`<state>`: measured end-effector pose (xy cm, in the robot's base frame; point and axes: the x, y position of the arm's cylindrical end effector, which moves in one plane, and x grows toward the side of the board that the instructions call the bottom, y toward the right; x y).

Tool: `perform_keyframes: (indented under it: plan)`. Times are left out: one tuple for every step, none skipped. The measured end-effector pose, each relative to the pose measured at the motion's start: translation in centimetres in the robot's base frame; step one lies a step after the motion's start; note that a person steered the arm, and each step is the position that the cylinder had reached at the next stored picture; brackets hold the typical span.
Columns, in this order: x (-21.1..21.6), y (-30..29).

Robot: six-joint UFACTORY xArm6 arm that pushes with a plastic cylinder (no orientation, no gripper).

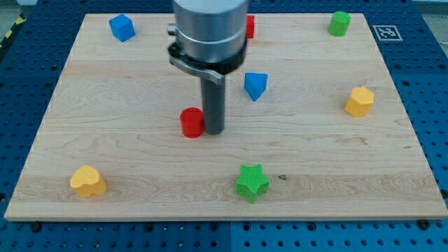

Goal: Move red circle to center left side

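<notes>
The red circle (192, 122) is a short red cylinder lying a little left of the board's middle. My tip (214, 131) stands right beside it on its right side, touching or nearly touching. The rod rises from there into the grey arm body at the view's top. The wooden board (105, 161) fills most of the view.
A blue block (122, 27) lies at top left, a red block (249, 26) partly behind the arm, a green block (339, 22) at top right. A blue triangular block (255, 85) lies right of the rod. A yellow block (359, 101) is at the right, a green star (252, 183) at bottom centre, a yellow heart (87, 181) at bottom left.
</notes>
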<state>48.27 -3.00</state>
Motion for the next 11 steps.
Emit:
perform_keyframes:
  plan:
    - [0.2, -1.0]
    - [1.3, -0.2]
    - [2.2, -1.6]
    - [-0.2, -4.1]
    - [-1.7, -4.7]
    - [-1.7, -4.5]
    - [-2.8, -7.9]
    - [-4.4, -8.2]
    - [-6.1, -5.4]
    - [-7.0, -8.9]
    - [-7.0, -11.2]
